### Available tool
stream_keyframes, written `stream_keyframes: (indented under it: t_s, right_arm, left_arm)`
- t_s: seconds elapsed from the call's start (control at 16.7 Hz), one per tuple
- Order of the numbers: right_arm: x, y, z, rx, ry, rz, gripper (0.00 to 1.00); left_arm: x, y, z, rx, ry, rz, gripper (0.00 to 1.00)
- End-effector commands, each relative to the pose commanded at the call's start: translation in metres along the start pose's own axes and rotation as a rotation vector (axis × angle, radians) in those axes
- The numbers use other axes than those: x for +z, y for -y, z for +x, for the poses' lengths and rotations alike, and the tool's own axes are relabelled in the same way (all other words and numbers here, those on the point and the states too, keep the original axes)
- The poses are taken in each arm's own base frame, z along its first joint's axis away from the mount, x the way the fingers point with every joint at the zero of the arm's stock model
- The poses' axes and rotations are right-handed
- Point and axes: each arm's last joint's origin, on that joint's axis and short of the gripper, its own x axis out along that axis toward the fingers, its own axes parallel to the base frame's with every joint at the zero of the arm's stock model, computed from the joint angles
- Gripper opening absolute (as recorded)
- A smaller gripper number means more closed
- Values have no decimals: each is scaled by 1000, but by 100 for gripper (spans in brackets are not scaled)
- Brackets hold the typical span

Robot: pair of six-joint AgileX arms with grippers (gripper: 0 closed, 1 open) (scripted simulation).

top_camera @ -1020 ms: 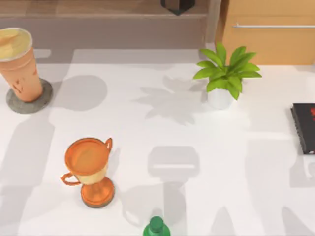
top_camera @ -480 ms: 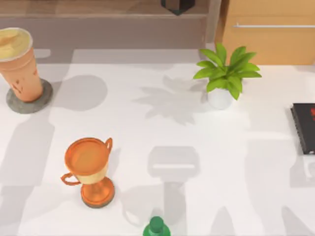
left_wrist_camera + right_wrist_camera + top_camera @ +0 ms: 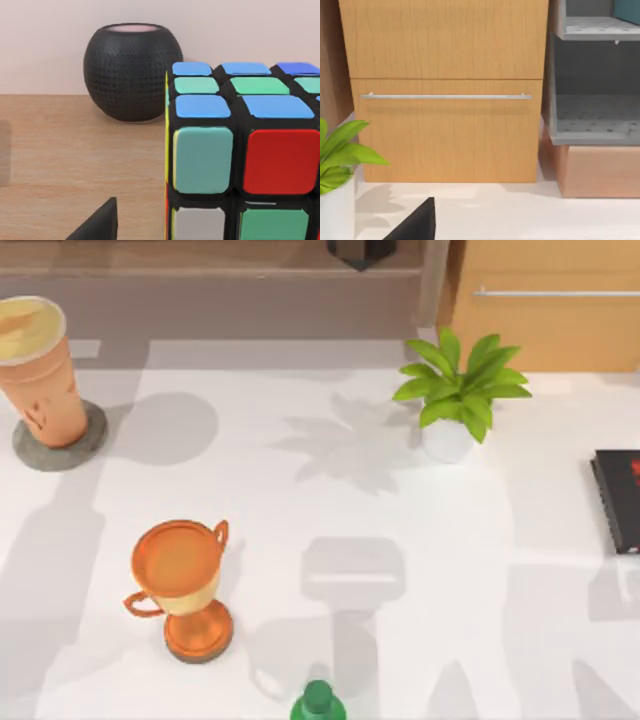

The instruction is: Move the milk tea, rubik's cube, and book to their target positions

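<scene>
Up close, the rubik's cube (image 3: pixel 245 150) sits on a wooden shelf (image 3: pixel 75 160), just in front of the left gripper, with a round black mesh speaker (image 3: pixel 132 70) behind it toward the wall. I'd judge it rigid and light with slick stickers, best pinched across two opposite flat faces at mid-height. Whether the left gripper's jaws are spread or closed, I cannot tell; same for the right gripper, which faces a wooden drawer front (image 3: pixel 445 95).

The milk tea (image 3: pixel 38 370) stands on a grey coaster (image 3: pixel 60 445) near the table's far left corner: tall, likely top-heavy, so grasp it low around the taper.
</scene>
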Motion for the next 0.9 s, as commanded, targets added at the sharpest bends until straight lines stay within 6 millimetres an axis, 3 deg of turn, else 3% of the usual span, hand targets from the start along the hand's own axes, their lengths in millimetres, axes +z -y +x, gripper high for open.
stream_keyframes:
  t_s: [0.24, 0.42, 0.6, 0.9]
  right_arm:
    - [0, 0, 0, 0, 0, 0, 100]
    - [0, 0, 0, 0, 0, 0, 100]
    - [0, 0, 0, 0, 0, 0, 100]
    - [0, 0, 0, 0, 0, 0, 100]
  left_arm:
    - [-1, -1, 1, 3, -2, 0, 100]
    - [5, -3, -15, 2, 3, -1, 100]
    - [10, -8, -56, 1, 7, -2, 100]
    - [-8, -18, -158, 0, 7, -4, 100]
